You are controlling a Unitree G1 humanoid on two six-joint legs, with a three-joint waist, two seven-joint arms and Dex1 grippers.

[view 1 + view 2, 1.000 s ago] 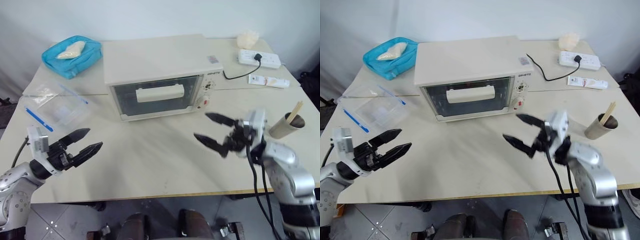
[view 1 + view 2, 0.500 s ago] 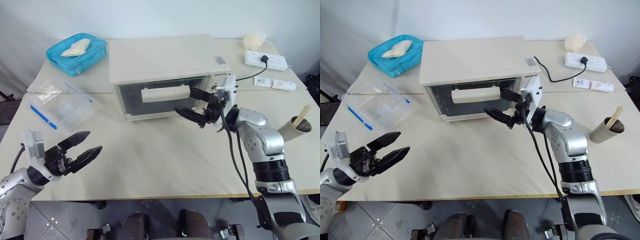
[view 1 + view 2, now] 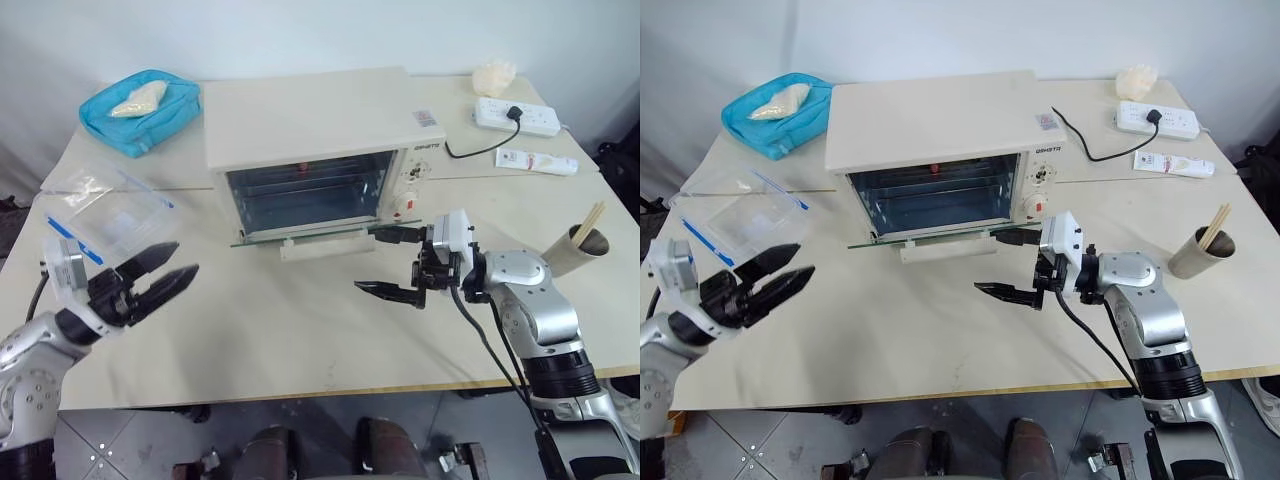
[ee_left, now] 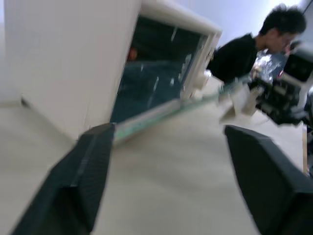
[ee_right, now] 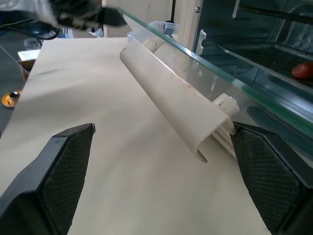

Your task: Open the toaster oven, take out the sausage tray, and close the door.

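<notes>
Door (image 3: 300,236) now tilts partway out from the toaster oven (image 3: 310,150); it was shut before. Right gripper (image 3: 392,262) sits just off the handle's end, fingers spread wide, empty. Left gripper (image 3: 165,270) hovers over the tabletop (image 3: 300,330), fingers part open, empty. Opening partway done; tray removal and closing remain. Right wrist view shows a red sausage (image 5: 303,71) deep inside; sausage tray beneath, unclear.
</notes>
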